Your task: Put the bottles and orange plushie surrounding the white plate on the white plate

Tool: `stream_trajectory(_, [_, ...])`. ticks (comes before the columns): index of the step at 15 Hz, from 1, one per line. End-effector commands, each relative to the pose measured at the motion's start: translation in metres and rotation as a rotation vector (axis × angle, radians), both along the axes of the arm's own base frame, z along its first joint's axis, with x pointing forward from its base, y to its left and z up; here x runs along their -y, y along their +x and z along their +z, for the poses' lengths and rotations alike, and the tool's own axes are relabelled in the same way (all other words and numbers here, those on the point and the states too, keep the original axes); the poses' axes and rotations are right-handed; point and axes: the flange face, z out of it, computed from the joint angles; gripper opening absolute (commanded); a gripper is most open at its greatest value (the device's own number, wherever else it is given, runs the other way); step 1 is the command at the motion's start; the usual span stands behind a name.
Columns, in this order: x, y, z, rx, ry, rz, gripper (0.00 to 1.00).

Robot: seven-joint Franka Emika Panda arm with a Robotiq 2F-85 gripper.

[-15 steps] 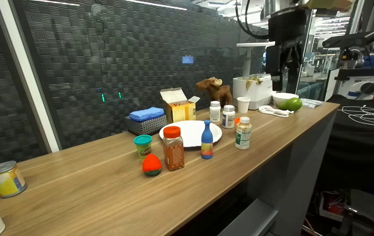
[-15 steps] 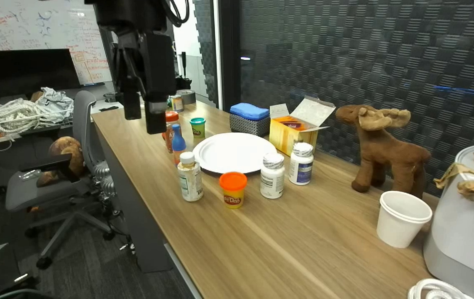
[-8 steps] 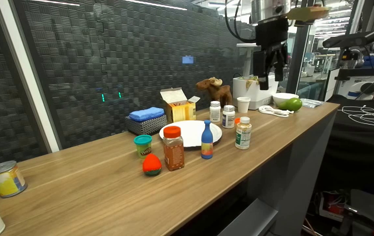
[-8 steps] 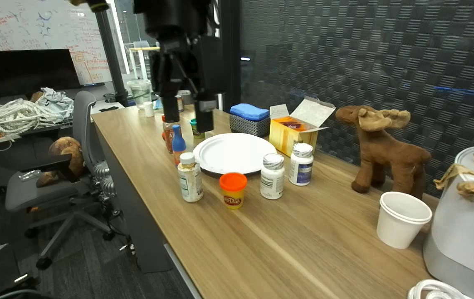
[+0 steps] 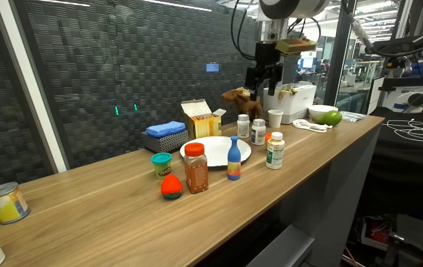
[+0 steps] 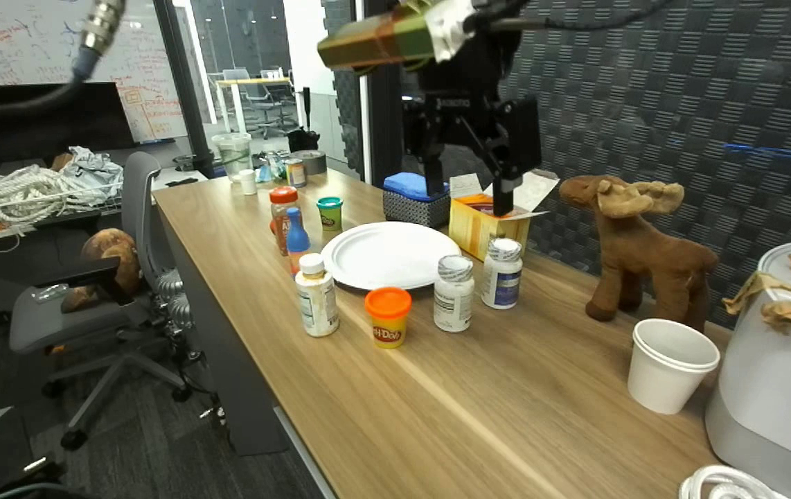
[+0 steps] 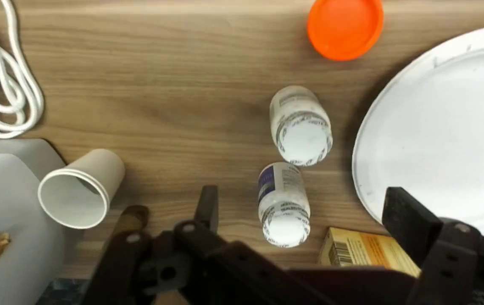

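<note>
- In an exterior view the arm [image 5: 293, 9] comes in at the upper edge, above and to the right of the white plate [image 5: 217, 150], and its end hangs nearly vertical.
- The gripper [image 6: 468, 193] points down and hovers well above the tabletop [image 6: 381, 416], in both exterior views higher than the white plate and to the right of the plate's middle.
- Its fingers [image 7: 411, 224] stand spread wide apart; in the wrist view one overlaps the white plate's rim and the other lies well to the left of the plate.
- Between them in that view, further down, a silver-capped bottle [image 7: 285, 203] stands left of the white plate; the second silver-capped bottle [image 7: 301, 127] is near the plate on the same side.
- In an exterior view the orange plushie [image 5: 172, 186] lies nearer the camera than the white plate, to its left and apart from it.
- The red-lidded jar [image 5: 196, 170] and the blue bottle [image 5: 234, 159] stand upright before the white plate there, each hiding part of its rim.
- The green-labelled bottle [image 5: 275, 152] stands upright to the right of the white plate.
</note>
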Motion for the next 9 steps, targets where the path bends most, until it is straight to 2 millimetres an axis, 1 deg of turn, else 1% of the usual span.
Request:
stream_trajectory(1, [0.012, 0.051, -0.016, 0.034, 0.041, 0.016, 1.00])
stream_trajectory(3, [0.015, 0.067, -0.026, 0.027, 0.069, 0.029, 1.00])
stream_trajectory(5, [0.018, 0.079, -0.035, 0.021, 0.074, 0.038, 1.00])
stream_trajectory(8, [0.022, 0.088, -0.044, 0.006, 0.060, 0.041, 1.00])
stream_trajectory(9, [0.024, 0.090, -0.046, 0.000, 0.059, 0.039, 0.98])
